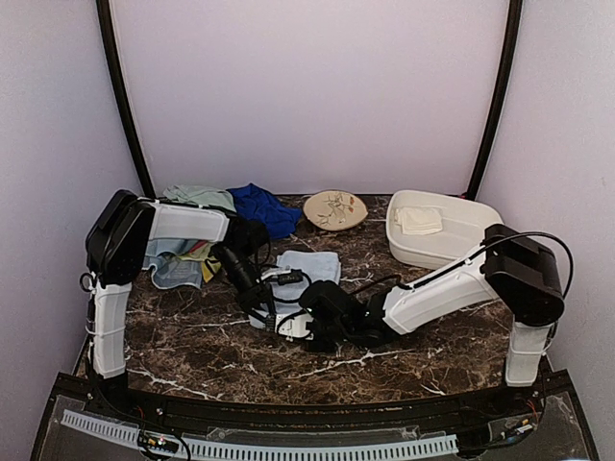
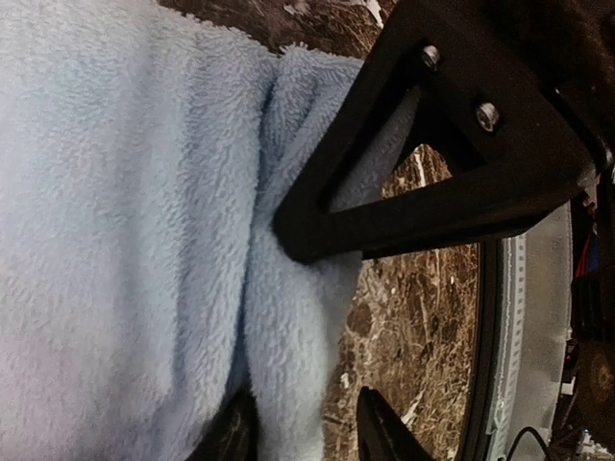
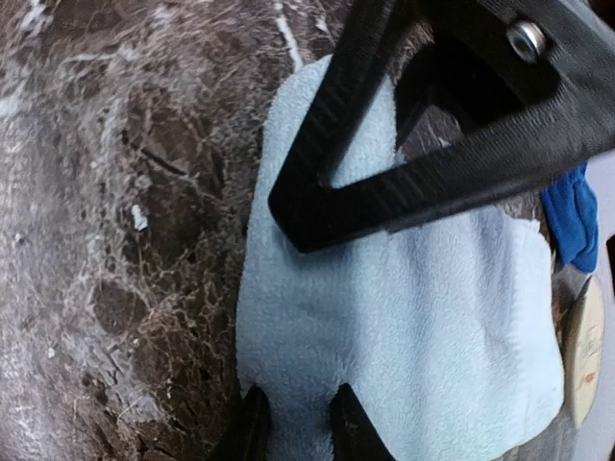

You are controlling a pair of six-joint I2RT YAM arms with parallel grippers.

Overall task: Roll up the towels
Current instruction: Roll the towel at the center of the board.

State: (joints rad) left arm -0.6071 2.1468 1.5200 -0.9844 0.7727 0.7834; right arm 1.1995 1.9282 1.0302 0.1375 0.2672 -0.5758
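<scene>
Jaws of my left gripper (image 2: 300, 331) stand part open, a fold of the light blue towel (image 2: 125, 240) bulging between them. Right gripper (image 3: 288, 322) straddles its edge; I cannot tell whether it pinches.

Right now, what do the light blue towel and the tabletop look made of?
Light blue towel: soft terry-like cloth, matte, judging by its fuzzy pile. Tabletop: dark brown marble or a marble-look laminate, smooth with white veins; which one is unclear.

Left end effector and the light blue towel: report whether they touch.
Touching. Left wrist view shows the left end effector with its fingertips either side of a fold in the bunched light blue towel.
</scene>
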